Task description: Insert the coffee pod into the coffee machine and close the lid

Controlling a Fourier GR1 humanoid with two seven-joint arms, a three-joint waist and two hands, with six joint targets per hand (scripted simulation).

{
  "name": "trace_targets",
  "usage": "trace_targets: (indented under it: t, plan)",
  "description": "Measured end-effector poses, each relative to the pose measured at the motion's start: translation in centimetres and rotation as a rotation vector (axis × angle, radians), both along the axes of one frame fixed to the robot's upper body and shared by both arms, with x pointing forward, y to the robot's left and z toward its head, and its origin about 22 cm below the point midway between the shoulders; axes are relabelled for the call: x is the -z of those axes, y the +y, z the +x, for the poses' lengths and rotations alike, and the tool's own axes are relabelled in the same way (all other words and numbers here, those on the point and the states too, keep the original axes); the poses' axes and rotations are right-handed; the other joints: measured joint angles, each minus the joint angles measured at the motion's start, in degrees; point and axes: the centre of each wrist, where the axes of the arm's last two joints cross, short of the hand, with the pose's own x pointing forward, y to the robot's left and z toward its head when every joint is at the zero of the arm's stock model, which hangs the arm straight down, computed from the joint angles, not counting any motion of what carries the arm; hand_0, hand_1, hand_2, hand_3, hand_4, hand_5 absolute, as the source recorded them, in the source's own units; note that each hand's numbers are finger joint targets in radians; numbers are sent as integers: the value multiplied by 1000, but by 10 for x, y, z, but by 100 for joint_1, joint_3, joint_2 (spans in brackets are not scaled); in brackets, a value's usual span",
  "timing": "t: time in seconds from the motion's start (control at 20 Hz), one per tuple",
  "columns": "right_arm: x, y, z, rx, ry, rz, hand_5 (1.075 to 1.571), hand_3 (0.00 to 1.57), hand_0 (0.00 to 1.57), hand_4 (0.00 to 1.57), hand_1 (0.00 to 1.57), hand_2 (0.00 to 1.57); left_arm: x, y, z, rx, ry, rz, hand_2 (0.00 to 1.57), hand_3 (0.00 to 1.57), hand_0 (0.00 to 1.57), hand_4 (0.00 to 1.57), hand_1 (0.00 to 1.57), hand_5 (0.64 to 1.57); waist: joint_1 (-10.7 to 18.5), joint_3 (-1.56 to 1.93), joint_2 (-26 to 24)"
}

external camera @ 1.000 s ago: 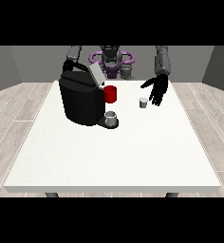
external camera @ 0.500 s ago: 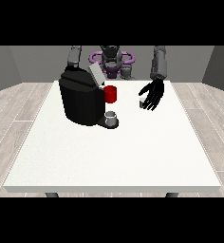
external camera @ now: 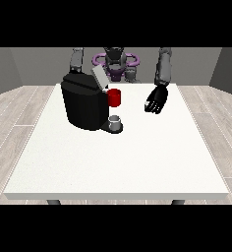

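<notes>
Pod, I judge, sits inside the hand (external camera: 155, 101) at the view's right, whose fingers curl inward as if round something small, though the pod itself is hidden; that hand hangs above the table (external camera: 137, 162), apart from the machine (external camera: 84, 102); the machine's lid (external camera: 99, 78) stands tilted open; a red part (external camera: 115, 97) juts at its front above a grey cup (external camera: 115, 121). Risk: the hand could clip the raised lid or red part if it approaches low; the pod might tip at the slot. Room lies wide toward the near edge; the other hand is hidden behind the machine.
</notes>
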Motion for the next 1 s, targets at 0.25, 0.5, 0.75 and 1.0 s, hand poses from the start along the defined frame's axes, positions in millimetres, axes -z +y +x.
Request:
trace_targets:
  t: [0.25,0.5,0.75,1.0]
  plan:
    - [5,-3,3,-15,8,11,1571,0,0,0,0,0,2,0,5,10,63,97,961,849,730,392,730,1571,-45,10,-46]
    - [20,-5,0,-2,32,24,1571,0,0,0,0,0,7,-6,10,29,104,126,1121,1006,1036,395,1036,1571,-15,7,-158]
    - [24,-13,1,19,65,11,1571,0,0,0,0,0,8,-3,14,60,85,109,1368,1298,1369,482,1369,1571,41,3,-242]
    - [46,-22,-7,83,127,-23,1571,0,0,0,0,0,2,-24,20,121,81,-12,1431,1354,1447,530,1447,1571,195,1,-536]
